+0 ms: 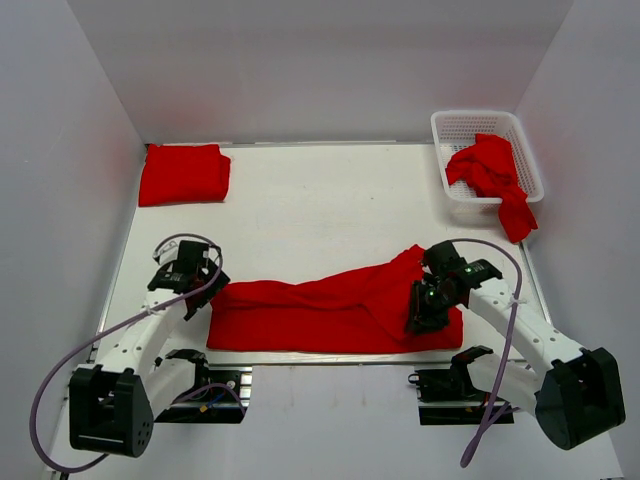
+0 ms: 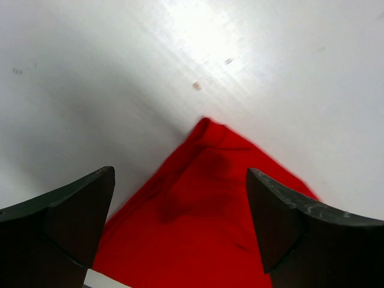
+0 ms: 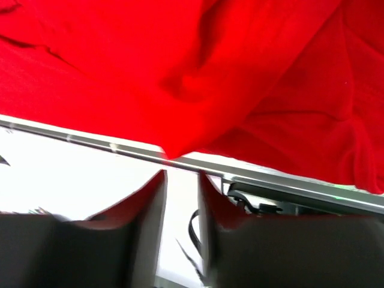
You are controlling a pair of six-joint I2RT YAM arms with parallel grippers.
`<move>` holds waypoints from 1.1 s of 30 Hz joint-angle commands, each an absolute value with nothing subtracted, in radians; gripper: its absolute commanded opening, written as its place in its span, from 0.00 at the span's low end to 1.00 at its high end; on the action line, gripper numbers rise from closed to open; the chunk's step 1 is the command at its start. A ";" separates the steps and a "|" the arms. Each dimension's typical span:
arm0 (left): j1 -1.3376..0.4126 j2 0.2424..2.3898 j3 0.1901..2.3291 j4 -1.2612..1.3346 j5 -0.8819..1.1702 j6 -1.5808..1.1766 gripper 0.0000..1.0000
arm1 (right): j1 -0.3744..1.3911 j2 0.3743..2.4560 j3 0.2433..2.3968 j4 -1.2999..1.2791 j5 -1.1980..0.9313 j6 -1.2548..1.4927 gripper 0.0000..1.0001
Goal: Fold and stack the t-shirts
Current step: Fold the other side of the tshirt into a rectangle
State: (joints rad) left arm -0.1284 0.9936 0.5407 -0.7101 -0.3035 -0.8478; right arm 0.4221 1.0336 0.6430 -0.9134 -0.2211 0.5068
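Left gripper parted, white table, walls

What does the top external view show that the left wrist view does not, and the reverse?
Only the top view: a folded t-shirt at the far left, a basket holding a crumpled t-shirt, and the right arm. Only the left wrist view: small specks on the table beyond the cloth corner. Both: the spread t-shirt at the near edge, the open left tool over its corner, and the white table.

Three t-shirts; one basket; two arms.
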 commanded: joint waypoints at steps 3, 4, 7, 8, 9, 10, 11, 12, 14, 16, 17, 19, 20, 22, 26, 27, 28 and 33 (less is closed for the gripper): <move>-0.130 0.943 0.661 -0.735 -0.345 -0.861 1.00 | 0.436 1.029 0.666 -0.956 -0.238 0.457 0.91; -0.130 0.943 0.688 -0.735 -0.345 -0.850 1.00 | 0.434 1.035 0.678 -0.959 -0.215 0.450 0.91; -0.130 0.983 0.739 -0.712 -0.325 -0.800 1.00 | 0.431 1.035 0.774 -0.979 -0.122 0.459 0.91; -0.130 0.995 0.750 -0.697 -0.315 -0.778 1.00 | 0.431 1.032 0.797 -0.979 -0.092 0.466 0.91; -0.130 1.009 0.771 -0.660 -0.298 -0.755 1.00 | 0.428 1.032 0.817 -0.977 -0.019 0.474 0.91; -0.130 1.044 0.782 -0.644 -0.258 -0.718 1.00 | 0.428 1.034 0.860 -0.970 0.061 0.506 0.91; -0.130 1.064 0.793 -0.625 -0.229 -0.695 1.00 | 0.425 1.041 0.868 -0.968 0.087 0.523 0.91; -0.140 1.087 0.810 -0.577 -0.162 -0.672 1.00 | 0.425 1.051 0.873 -0.963 0.130 0.541 0.91; -0.158 1.159 0.824 -0.533 -0.105 -0.626 1.00 | 0.425 1.106 0.879 -0.950 0.149 0.563 0.91; -0.198 1.209 0.859 -0.503 -0.072 -0.617 1.00 | 0.422 1.172 0.873 -0.950 0.155 0.584 0.91; -0.216 1.233 0.873 -0.503 -0.060 -0.592 1.00 | 0.420 1.184 0.862 -0.948 0.169 0.598 0.91; -0.279 1.296 0.917 -0.503 -0.072 -0.583 1.00 | 0.420 1.181 0.842 -0.910 0.178 0.621 0.91; -0.302 1.314 0.940 -0.503 -0.072 -0.574 1.00 | 0.416 1.175 0.809 -0.872 0.181 0.636 0.91; -0.368 1.360 0.949 -0.503 -0.072 -0.565 1.00 | 0.414 1.148 0.782 -0.821 0.187 0.656 0.91; -0.469 1.430 0.910 -0.492 -0.063 -0.565 1.00 | 0.402 1.146 0.733 -0.752 0.161 0.689 0.91; -0.486 1.443 0.899 -0.492 -0.052 -0.575 1.00 | 0.402 1.149 0.727 -0.741 0.143 0.683 0.91; -0.503 1.454 0.888 -0.492 -0.042 -0.575 1.00 | 0.402 1.155 0.718 -0.732 0.135 0.678 0.91; -0.561 1.477 0.813 -0.492 -0.031 -0.615 1.00 | 0.399 1.192 0.700 -0.635 0.066 0.654 0.91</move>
